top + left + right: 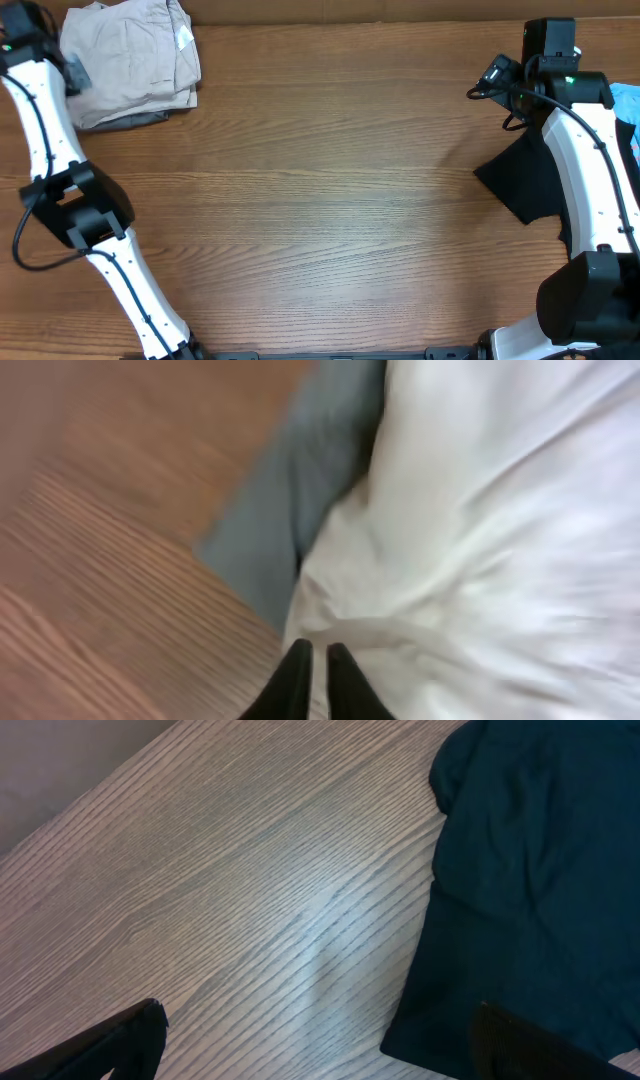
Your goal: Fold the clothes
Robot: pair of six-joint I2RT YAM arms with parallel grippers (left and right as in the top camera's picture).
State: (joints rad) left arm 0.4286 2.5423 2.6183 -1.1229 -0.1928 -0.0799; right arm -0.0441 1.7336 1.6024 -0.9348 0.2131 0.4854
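Overhead, the beige shorts [130, 55] lie folded atop the grey shorts [135, 120] beside the left gripper [72, 72], while the black T-shirt [525, 180] sits unfolded below the right gripper [490, 78]; the left wrist view shows jaws nearly closed over pale cloth, pinching nothing visible; the right wrist view shows jaws wide apart and empty, the T-shirt just ahead.

A wooden table [320, 200] fills nearly the whole overhead view, mid-brown, with fine dark grain running from left to right. Along the top of that view a paler tan strip [350, 8] lies beyond the table's far edge; what it is cannot be told. In the right wrist view the table's edge slants across the upper left corner, with a plain grey-beige surface [50, 765] beyond it. The light is soft and even, leaving a pale sheen [315, 945] on the grain
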